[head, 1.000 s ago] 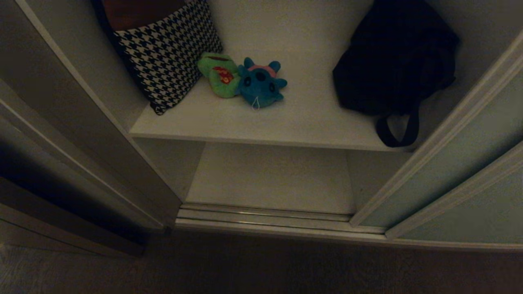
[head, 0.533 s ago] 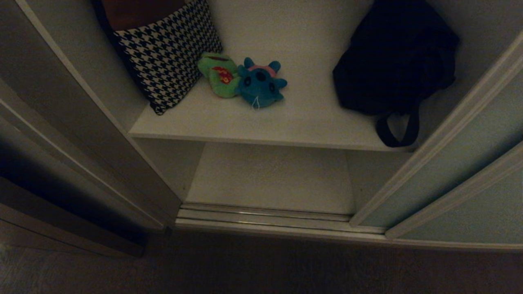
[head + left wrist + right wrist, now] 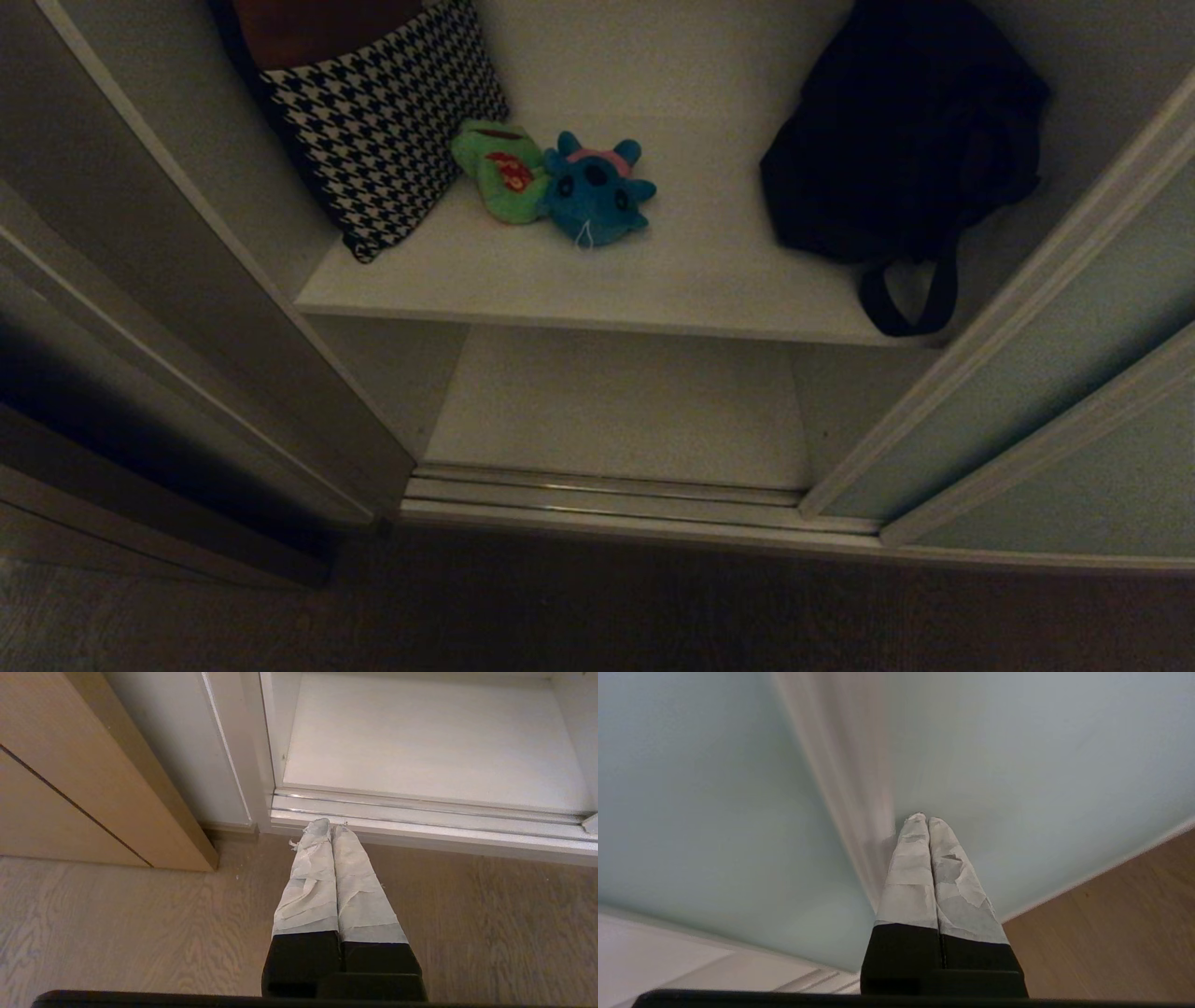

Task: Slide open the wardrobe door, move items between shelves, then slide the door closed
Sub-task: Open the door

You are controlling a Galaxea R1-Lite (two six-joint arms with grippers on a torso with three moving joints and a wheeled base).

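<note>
Sliding wardrobe door [image 3: 1055,392] stands open. Green plush [image 3: 499,173] and teal plush [image 3: 595,194] lie touching on upper shelf [image 3: 597,280]; lower shelf [image 3: 616,411] awaits them. Both the left gripper [image 3: 331,828] and the right gripper [image 3: 923,820] are clenched empty; transfer and closing remain.

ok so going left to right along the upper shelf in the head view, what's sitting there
houndstooth bag → green plush toy → teal plush toy → black bag

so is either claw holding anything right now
No, nothing is held. The left claw and right claw are both shut and empty.
</note>
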